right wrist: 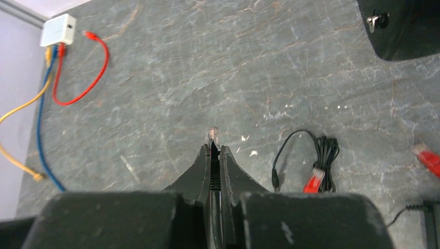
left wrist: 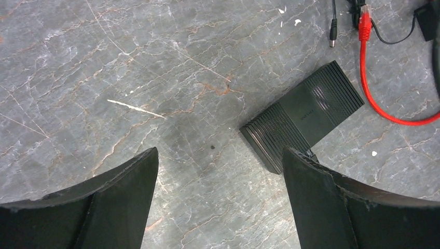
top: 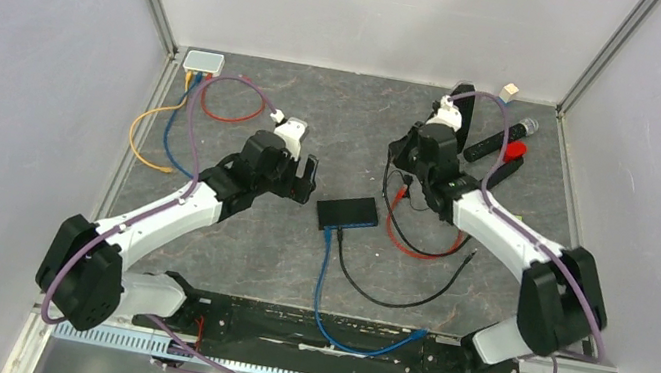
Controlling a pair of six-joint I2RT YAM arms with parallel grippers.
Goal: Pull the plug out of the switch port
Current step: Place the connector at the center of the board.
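Right fingers (right wrist: 200,168) pinching clear plug (right wrist: 211,135), wrist view only, left fingers (left wrist: 122,189) spread near switch (left wrist: 303,116)

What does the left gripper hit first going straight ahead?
Probably the bare table; the black switch sits just to one side of the line of the left gripper. Depth is unclear.

A grey, veined table top (top: 315,133) is shown, scratched in places. Near its middle a black switch (top: 348,212) is laid flat. A blue cable (top: 320,281) is led from the switch's near edge toward the arm bases, and a black cable (top: 389,300) is curved beside it. A red cable (top: 415,252) is looped just right of the switch. A white box (top: 203,61) is set in the far left corner, with a yellow lead (top: 134,128), a blue lead (top: 172,130) and a red lead (top: 227,116) trailed from it. A wooden block (top: 510,92) is placed in the far right corner.
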